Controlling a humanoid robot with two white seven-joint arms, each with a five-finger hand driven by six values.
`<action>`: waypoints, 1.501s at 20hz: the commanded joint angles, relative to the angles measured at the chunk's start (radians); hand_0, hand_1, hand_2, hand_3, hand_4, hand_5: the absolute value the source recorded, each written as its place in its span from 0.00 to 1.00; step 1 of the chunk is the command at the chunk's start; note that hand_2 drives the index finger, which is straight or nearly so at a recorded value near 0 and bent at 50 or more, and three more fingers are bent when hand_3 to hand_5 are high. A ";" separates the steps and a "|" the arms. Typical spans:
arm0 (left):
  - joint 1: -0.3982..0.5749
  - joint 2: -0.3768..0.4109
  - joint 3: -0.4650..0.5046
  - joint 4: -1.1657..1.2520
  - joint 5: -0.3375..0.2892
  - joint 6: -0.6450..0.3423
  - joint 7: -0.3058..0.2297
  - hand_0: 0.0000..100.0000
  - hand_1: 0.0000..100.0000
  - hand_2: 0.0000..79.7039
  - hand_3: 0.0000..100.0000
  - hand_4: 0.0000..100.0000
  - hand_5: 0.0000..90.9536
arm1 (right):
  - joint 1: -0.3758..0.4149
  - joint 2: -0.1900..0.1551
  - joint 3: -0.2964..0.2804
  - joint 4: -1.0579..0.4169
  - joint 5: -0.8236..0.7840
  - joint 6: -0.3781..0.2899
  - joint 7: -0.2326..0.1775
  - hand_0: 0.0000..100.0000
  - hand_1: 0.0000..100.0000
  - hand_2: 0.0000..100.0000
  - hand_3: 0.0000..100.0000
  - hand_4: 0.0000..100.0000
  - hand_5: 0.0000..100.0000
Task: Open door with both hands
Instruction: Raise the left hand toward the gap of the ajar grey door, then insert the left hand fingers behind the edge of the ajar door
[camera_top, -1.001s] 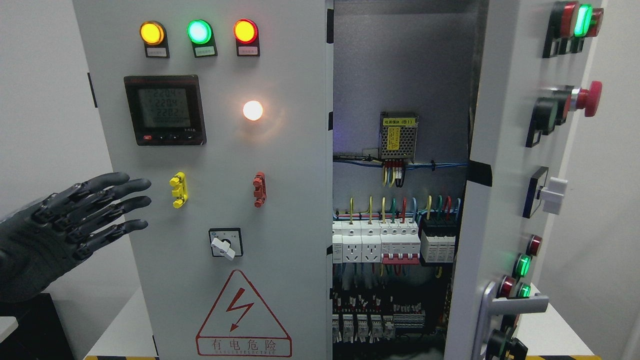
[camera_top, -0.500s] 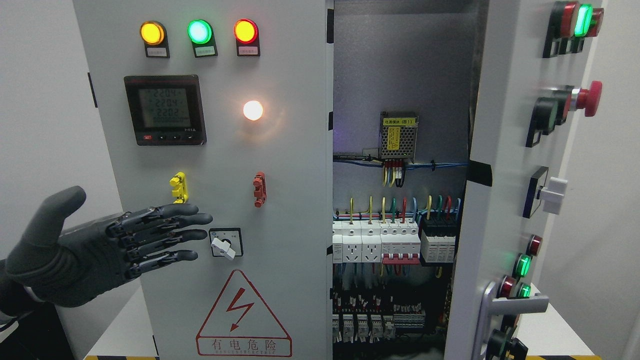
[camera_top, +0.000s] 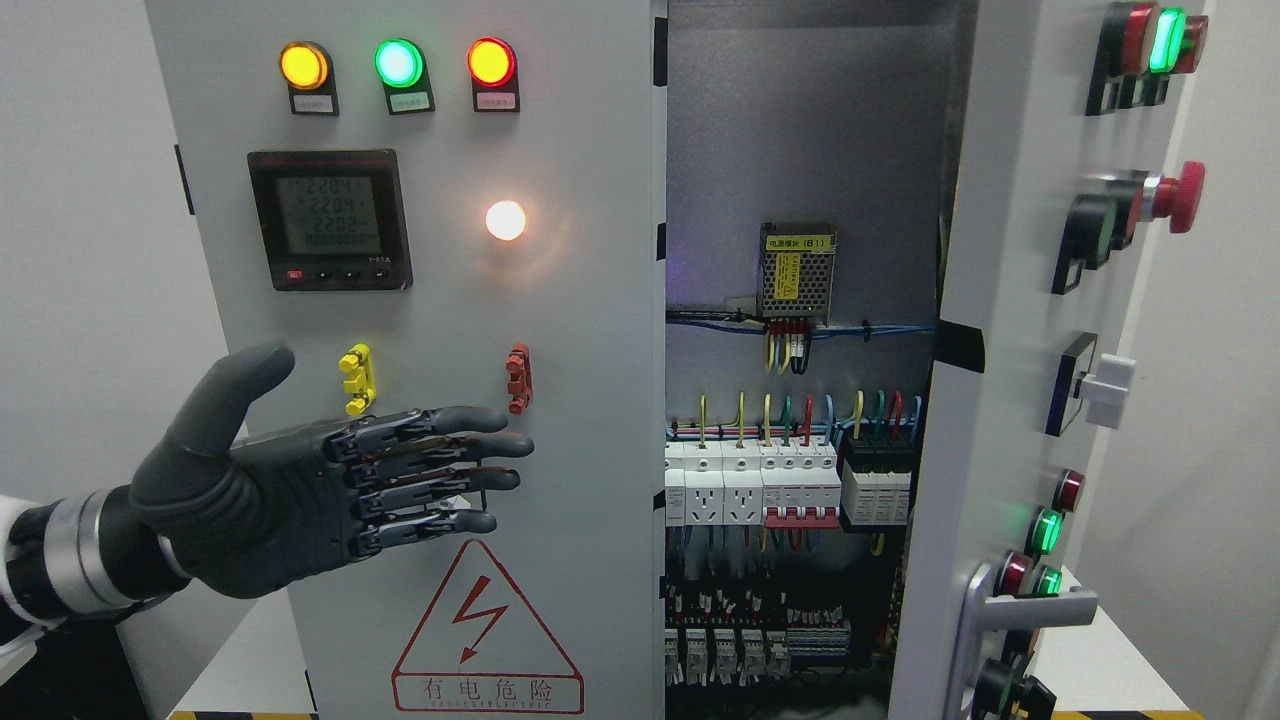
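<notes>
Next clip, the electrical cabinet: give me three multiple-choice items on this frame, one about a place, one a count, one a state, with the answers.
1. Where is the left hand?
A. In front of the left door, below the yellow terminal
B. On the right door's handle
C. Inside the cabinet

2. How many round lamps sit in the row along the top of the left door?
A. Two
B. Three
C. Five

3. What state is the right door in?
A. Shut flat
B. Removed
C. Swung open, wiring visible beside it

Answers:
1 A, the spread fingers lie across the left panel, above the warning triangle.
2 B, one yellow, one green and one red lamp show.
3 C, the breakers and back wall show between the two doors.
</notes>
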 joint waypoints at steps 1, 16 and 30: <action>-0.063 -0.271 0.014 0.017 0.078 0.066 0.012 0.00 0.00 0.00 0.00 0.03 0.00 | 0.000 0.001 0.000 0.000 0.000 0.000 0.001 0.11 0.00 0.00 0.00 0.00 0.00; -0.071 -0.672 0.141 0.222 0.066 0.088 0.125 0.00 0.00 0.00 0.00 0.03 0.00 | 0.000 0.000 0.000 0.000 0.000 0.000 0.001 0.11 0.00 0.00 0.00 0.00 0.00; -0.069 -0.812 0.133 0.228 0.043 0.088 0.361 0.00 0.00 0.00 0.00 0.03 0.00 | 0.000 0.001 0.000 0.000 0.000 0.000 0.001 0.11 0.00 0.00 0.00 0.00 0.00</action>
